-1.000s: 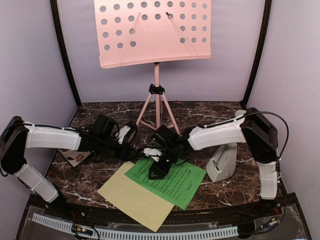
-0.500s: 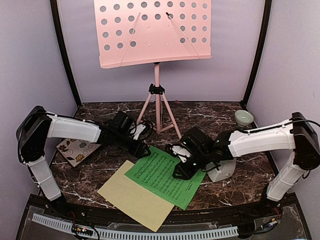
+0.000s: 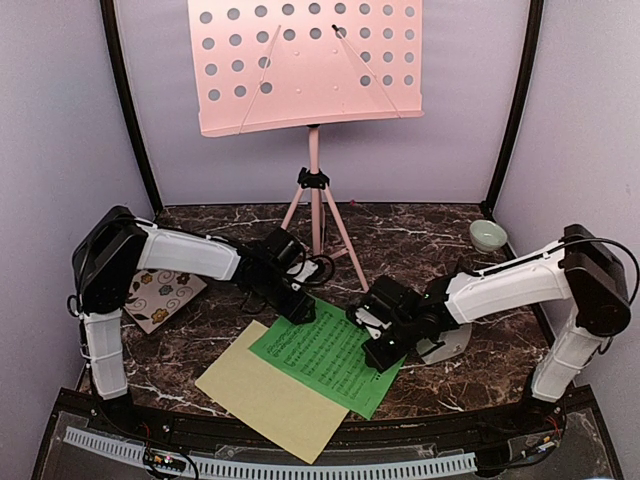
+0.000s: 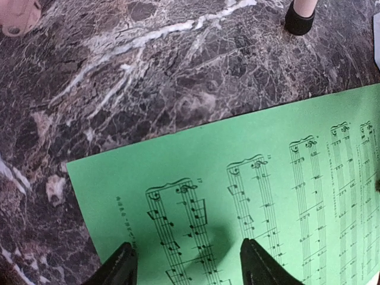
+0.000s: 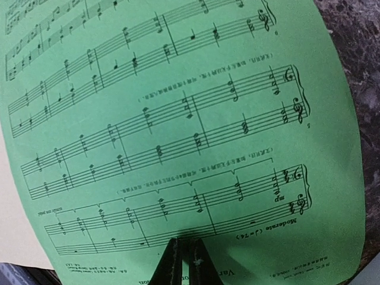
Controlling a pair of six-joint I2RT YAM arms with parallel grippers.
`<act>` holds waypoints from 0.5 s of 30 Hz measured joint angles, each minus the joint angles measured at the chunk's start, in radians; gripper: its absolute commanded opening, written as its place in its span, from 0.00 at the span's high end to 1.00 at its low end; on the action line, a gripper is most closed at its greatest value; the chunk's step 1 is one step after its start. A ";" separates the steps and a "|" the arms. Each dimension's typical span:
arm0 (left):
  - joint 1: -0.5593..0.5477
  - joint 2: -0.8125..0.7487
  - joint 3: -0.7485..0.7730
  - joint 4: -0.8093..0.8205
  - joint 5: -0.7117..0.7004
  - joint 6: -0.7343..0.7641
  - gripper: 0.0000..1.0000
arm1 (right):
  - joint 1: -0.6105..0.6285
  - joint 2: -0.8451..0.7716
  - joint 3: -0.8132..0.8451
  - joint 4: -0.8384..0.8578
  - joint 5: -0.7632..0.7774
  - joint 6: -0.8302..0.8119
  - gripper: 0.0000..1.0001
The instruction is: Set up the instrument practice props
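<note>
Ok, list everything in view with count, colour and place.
music stand: 1, pink, back centre
green music sheet: 1, green, front centre
pale yellow music sheet: 1, pale yellow, partly under green one
metronome: 1, light grey, right, partly hidden
floral tile: 1, cream, left
bowl: 1, pale green, back right
table: 1, dark marble
left end effector: 1, black, open over green music sheet
right end effector: 1, black, shut, at green music sheet
</note>
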 measured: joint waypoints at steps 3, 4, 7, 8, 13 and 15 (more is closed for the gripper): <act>0.000 -0.021 -0.029 -0.005 -0.003 0.005 0.39 | 0.000 0.031 0.040 -0.016 0.028 -0.008 0.93; 0.000 -0.040 -0.055 -0.003 -0.006 0.006 0.39 | 0.000 0.042 0.053 -0.017 0.037 -0.013 0.93; 0.000 -0.120 -0.153 -0.019 -0.005 0.005 0.40 | -0.001 0.070 0.082 -0.024 0.061 -0.031 0.93; 0.000 -0.151 -0.191 -0.026 -0.003 0.002 0.41 | -0.002 0.080 0.093 -0.026 0.069 -0.040 0.93; -0.002 -0.253 -0.311 -0.039 0.013 -0.022 0.44 | -0.016 0.137 0.165 -0.040 0.098 -0.089 0.91; -0.008 -0.293 -0.356 -0.044 0.040 -0.035 0.45 | -0.027 0.179 0.222 -0.046 0.108 -0.114 0.90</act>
